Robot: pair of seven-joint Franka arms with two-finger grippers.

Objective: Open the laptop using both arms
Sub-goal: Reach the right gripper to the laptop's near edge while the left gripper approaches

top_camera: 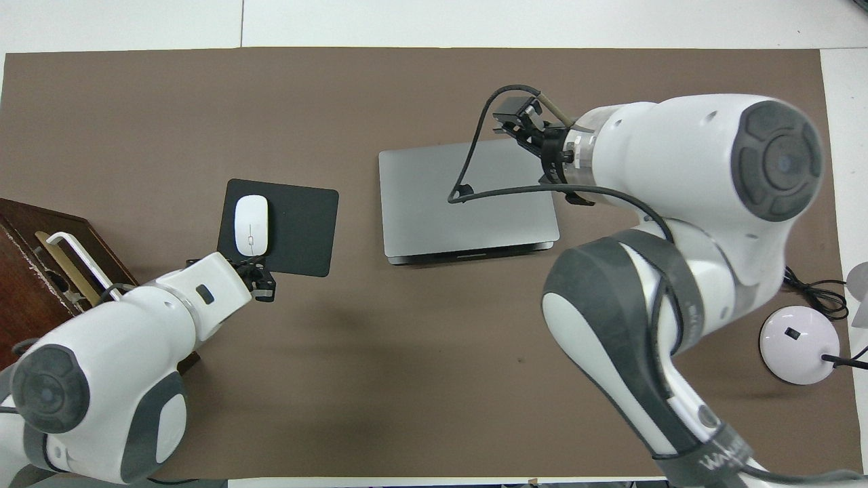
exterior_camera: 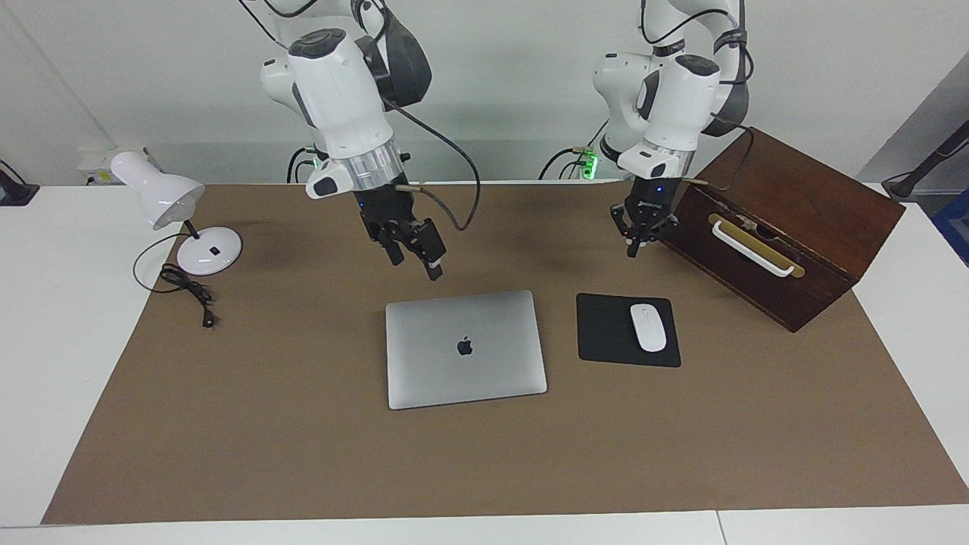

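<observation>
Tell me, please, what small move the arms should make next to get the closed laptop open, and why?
Probably lower the right gripper toward the laptop. The lid lies flat and closed, and neither gripper touches it: the right gripper hangs open in the air above the laptop's right-hand part, while the left gripper, shut, hangs beside the wooden box, over the bare mat.

Mat [exterior_camera: 303,454]: brown sheet covering most of the white table [exterior_camera: 45,341]; table bare at both ends and along the edge farthest from the robots
Mouse pad [exterior_camera: 606,333]: black, flat on the mat
Mouse [exterior_camera: 648,327]: white; resting on the pad
Wooden box [exterior_camera: 787,227]: dark brown; at the left arm's end; white handle [exterior_camera: 753,248] on a brass plate
Desk lamp [exterior_camera: 163,198]: white; round base [exterior_camera: 210,250]; at the right arm's end
Lamp cord [exterior_camera: 185,288]: black; loosely coiled on the mat beside the base
</observation>
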